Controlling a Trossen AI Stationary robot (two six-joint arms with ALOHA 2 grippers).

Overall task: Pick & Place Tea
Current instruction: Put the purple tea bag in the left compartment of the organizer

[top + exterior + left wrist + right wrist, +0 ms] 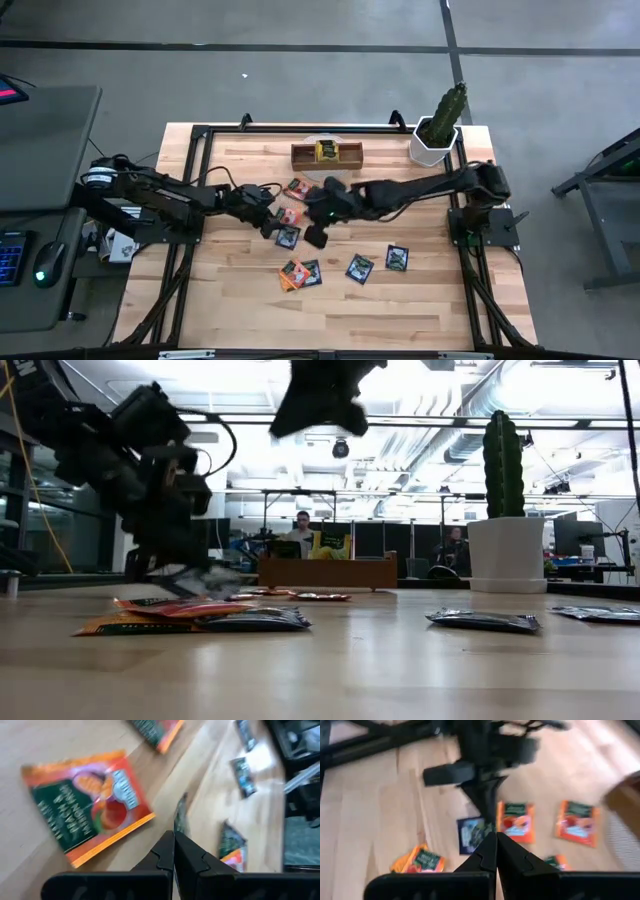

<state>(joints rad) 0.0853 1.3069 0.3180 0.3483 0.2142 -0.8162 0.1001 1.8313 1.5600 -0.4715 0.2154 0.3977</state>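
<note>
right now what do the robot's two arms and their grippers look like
Both are dark, near-black jointed arms on black frame mounts at the table's sides. The left arm carries loose black cables looping along its links; the right arm has a bulky rounded shoulder joint. The left gripper and right gripper each have two flat, matte black fingers tapering to a point, with stepped notches along the inner edges.

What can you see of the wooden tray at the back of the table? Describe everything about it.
The wooden tray is a low, long brown box, seemingly wood, sitting flat near the table's far edge, beside a white-potted cactus. A yellow sachet stands in its middle compartment; the compartments either side look empty. Neither gripper touches it.
</note>
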